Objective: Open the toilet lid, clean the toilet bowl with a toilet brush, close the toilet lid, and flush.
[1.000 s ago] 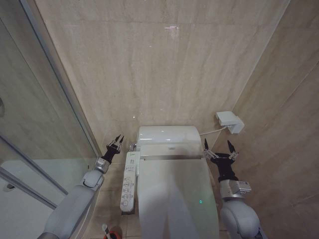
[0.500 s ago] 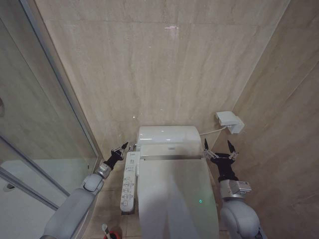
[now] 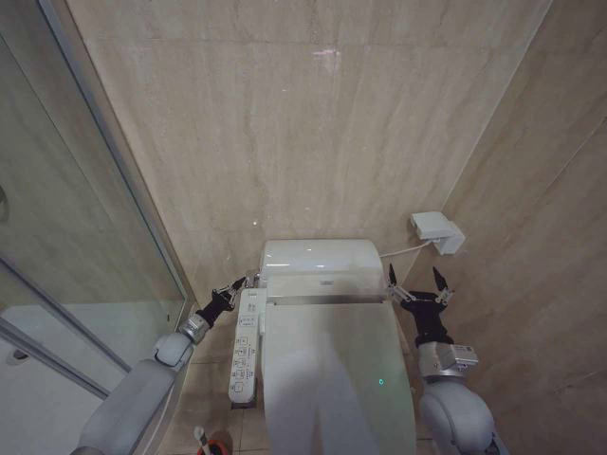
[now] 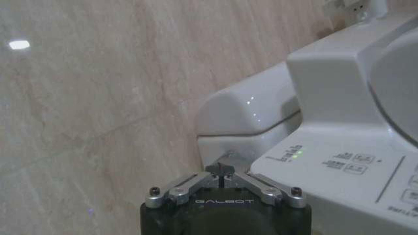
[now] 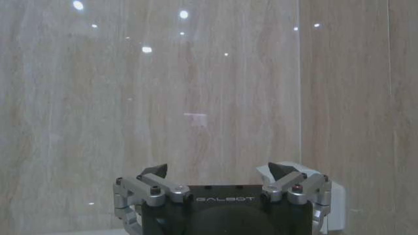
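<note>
The toilet lid point(image 3: 327, 379) lies shut over the seat, hiding the toilet bowl. My left gripper point(image 3: 243, 282) is shut with nothing in it, its tips at the left side of the white tank point(image 3: 320, 256). In the left wrist view, the left gripper point(image 4: 222, 169) points at a small fitting point(image 4: 226, 156) on the tank's side wall point(image 4: 245, 110). My right gripper point(image 3: 415, 283) stands open beside the toilet's right rear corner, and in its wrist view the right gripper point(image 5: 219, 172) faces the wall. The toilet brush point(image 3: 201, 437) stands in its red holder point(image 3: 220, 445) at the bottom edge.
A control panel point(image 3: 246, 347) with buttons runs along the toilet's left side, also seen as the control panel point(image 4: 356, 166) close to the left gripper. A white wall box point(image 3: 435, 231) with a cable sits at the right. A glass shower screen point(image 3: 66, 237) bounds the left.
My left gripper has moved right and slightly down, from beside the wall to the tank's left side. The right arm has not moved.
</note>
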### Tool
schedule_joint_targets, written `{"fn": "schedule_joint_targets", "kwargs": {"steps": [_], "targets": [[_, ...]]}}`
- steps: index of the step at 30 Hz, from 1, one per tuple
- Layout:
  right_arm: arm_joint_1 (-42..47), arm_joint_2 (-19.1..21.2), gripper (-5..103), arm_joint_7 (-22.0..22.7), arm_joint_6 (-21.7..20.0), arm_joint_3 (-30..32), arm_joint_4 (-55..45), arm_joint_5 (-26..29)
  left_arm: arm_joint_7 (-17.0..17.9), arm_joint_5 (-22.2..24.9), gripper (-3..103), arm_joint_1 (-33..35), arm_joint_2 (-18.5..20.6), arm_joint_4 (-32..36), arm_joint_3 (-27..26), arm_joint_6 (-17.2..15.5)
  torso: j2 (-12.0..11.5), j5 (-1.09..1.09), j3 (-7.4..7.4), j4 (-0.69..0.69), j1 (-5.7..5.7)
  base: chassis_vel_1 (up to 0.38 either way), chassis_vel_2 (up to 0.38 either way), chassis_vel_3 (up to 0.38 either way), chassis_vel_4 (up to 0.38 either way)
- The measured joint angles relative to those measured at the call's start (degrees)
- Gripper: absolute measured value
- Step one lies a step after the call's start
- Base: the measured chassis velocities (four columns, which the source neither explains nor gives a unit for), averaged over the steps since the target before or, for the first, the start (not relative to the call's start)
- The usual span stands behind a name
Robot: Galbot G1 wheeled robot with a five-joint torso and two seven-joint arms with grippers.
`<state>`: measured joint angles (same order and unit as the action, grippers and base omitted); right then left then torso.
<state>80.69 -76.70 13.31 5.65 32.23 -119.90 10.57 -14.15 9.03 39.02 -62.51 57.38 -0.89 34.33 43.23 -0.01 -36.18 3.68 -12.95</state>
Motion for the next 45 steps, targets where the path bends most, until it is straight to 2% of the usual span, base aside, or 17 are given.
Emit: {"fn": "schedule_joint_targets", "kwargs": {"steps": [9,20,25,34,45], "targets": [[0.0,0.0,100,0.0,0.0,0.0,0.0,0.0,0.1,-0.6,0,-0.2,1.4,1.0,0.2,0.2,0.0,0.0,0.0,-0.02,0.0,0.0,0.0,0.0,0.0],[0.0,0.0,100,0.0,0.0,0.0,0.0,0.0,-0.3,-0.7,0,-0.5,0.9,0.3,1.8,0.9,0.0,0.0,0.0,0.0,0.0,0.0,0.0,0.0,0.0],[0.0,0.0,100,0.0,0.0,0.0,0.0,0.0,-1.0,-0.7,0,-0.6,0.7,-0.6,2.0,1.0,0.0,0.01,0.0,-0.03,0.0,0.0,0.0,0.0,0.0],[0.0,0.0,100,0.0,0.0,0.0,0.0,0.0,-2.9,-0.6,0,-1.5,0.2,-3.4,2.2,2.0,0.0,0.01,0.0,-0.01,0.0,0.0,0.0,0.0,0.0],[0.0,0.0,100,0.0,0.0,0.0,0.0,0.0,-3.3,-0.4,0,-3.4,-0.6,-5.8,2.7,2.4,0.0,0.0,0.0,0.0,0.0,0.0,0.0,0.0,0.0]]}}
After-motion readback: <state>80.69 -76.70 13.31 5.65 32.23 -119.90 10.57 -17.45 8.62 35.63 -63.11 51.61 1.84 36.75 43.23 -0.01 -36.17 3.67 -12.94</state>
